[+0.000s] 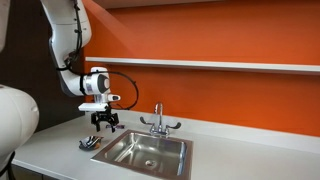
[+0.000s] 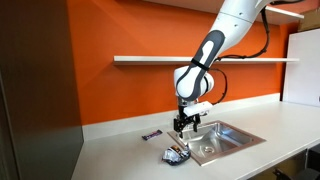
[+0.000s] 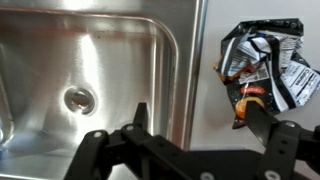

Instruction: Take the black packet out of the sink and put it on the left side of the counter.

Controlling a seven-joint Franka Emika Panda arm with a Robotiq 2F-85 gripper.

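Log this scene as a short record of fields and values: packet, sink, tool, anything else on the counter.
packet: black, crumpled, lying on the counter beside the sink, outside the basin
sink: steel, nothing in the part of the basin the wrist view shows
tool: open, empty, over the sink rim next to the packet
faucet: behind the basin
other item: small dark object on the counter, apart from the packet

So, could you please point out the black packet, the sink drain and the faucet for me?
black packet [image 3: 268, 72]: wrist view, on its crumpled printed face.
sink drain [image 3: 79, 99]: wrist view, on the centre of the round strainer.
faucet [image 1: 158, 118]: an exterior view, on the upright spout.
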